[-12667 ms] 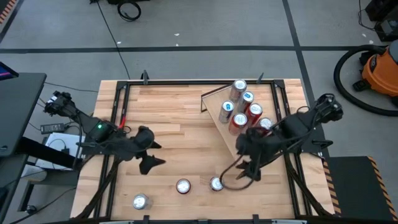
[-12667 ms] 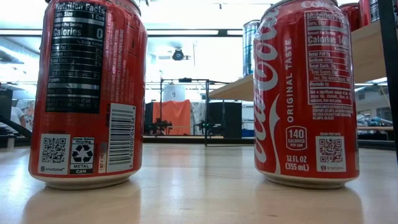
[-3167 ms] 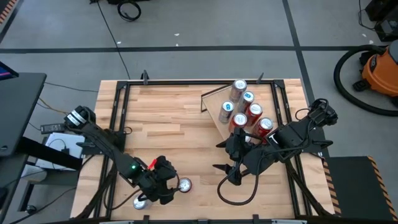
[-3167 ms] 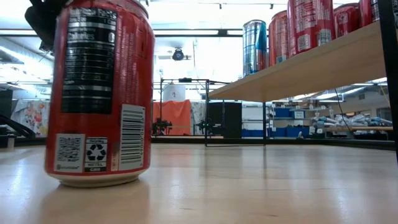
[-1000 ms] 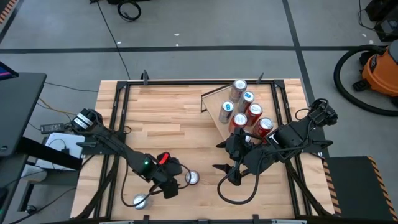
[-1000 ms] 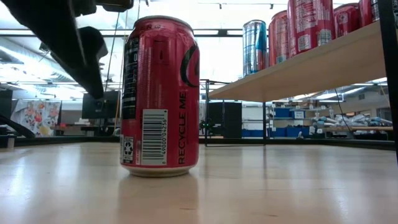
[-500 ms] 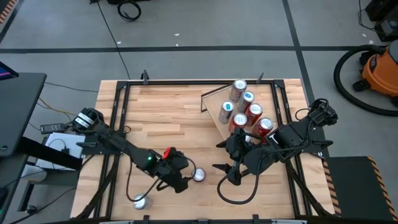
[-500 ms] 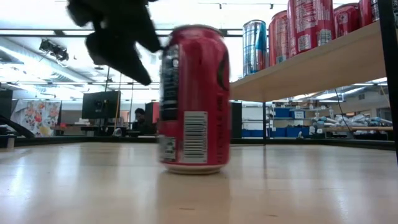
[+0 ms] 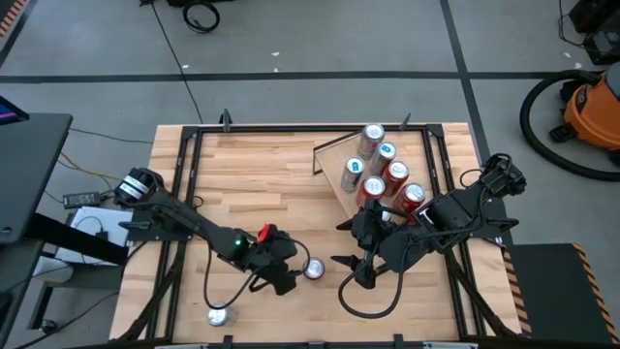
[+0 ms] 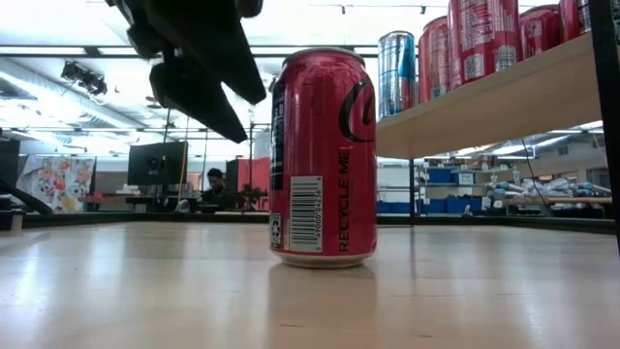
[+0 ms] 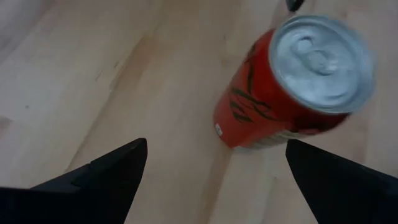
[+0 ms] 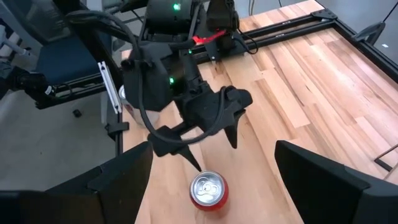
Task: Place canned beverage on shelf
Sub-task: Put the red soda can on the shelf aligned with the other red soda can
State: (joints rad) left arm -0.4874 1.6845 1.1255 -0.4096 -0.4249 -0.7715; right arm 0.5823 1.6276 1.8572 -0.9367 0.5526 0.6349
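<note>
"RECYCLE ME" printed vertically on red can (image 10: 323,155), barcode beside it

Both arms matte black, looped black cables; left arm (image 9: 194,228) shows green indicator light and red fitting near pincer.

Glossy red metal can (image 10: 323,155) on smooth, pale wooden tabletop (image 10: 145,291).

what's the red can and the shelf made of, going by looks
Red can: likely aluminium. Its top is bare silvery metal with a pull tab, and the glossy red printed wall reads RECYCLE ME.

Shelf: looks like light wood with a smooth matte face. The thin black rails at its ends look like painted metal, though that is less sure.
</note>
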